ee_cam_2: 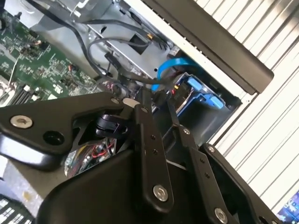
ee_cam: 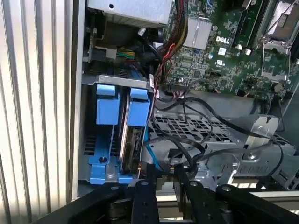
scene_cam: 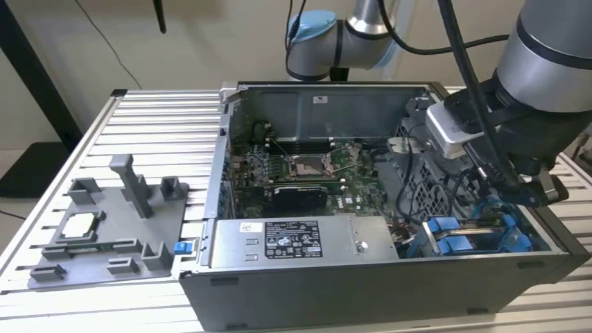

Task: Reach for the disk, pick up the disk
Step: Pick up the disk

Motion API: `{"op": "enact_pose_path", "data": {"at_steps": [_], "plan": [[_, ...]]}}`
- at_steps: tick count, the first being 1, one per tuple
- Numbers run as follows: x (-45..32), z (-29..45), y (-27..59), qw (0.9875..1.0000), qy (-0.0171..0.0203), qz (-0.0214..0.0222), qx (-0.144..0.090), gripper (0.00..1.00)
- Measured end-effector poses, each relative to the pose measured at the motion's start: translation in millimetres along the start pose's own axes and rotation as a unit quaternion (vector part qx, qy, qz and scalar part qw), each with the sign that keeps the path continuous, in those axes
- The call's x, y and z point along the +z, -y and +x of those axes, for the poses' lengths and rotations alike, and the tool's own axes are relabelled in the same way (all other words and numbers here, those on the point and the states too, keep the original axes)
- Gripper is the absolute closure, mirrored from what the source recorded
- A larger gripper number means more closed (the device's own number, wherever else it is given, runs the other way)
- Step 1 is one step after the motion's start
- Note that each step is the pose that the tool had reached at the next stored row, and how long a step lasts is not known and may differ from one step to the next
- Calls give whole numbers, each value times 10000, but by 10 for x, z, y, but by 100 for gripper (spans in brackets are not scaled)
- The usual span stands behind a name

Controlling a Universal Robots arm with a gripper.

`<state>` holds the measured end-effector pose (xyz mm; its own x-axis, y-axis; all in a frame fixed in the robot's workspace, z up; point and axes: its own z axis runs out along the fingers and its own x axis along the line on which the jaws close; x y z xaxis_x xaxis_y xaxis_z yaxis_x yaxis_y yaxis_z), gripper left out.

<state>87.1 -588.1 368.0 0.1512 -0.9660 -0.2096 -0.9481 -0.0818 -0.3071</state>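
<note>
The disk stands on edge in the drive bay at the corner of the open computer case, its silver side showing between bright blue carrier tabs. In the exterior view the disk sits low in the case on that view's right. My gripper hovers just above the bay, a little to the side of the disk, with its two black fingers apart and nothing between them. In the second wrist view the gripper points down toward the blue carrier of the disk. In the exterior view the gripper hangs over the bay.
Black cables loop over the perforated metal cage beside the bay. A grey power supply box and the green motherboard fill the case. A grey fixture plate with a small chip lies on the slatted table.
</note>
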Motion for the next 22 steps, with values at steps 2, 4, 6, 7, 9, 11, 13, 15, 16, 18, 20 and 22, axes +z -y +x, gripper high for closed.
{"op": "enact_pose_path", "data": {"at_steps": [2,4,6,7,9,11,13,15,16,18,20,22], "plan": [[10,6,52,10000,5,-66,17,0],[25,13,104,9999,11,-119,30,0],[40,20,155,9998,16,-184,47,0],[43,21,173,9997,20,-234,60,0],[37,21,200,9994,26,-336,84,0],[20,20,229,9991,33,-420,106,0],[5,19,265,9987,41,-500,126,0],[11,24,313,9981,48,-598,152,0],[21,30,347,9979,52,-633,160,0],[42,41,416,9973,58,-716,181,0],[51,45,449,9968,64,-771,195,0],[50,49,450,9966,66,-799,202,0]]}}
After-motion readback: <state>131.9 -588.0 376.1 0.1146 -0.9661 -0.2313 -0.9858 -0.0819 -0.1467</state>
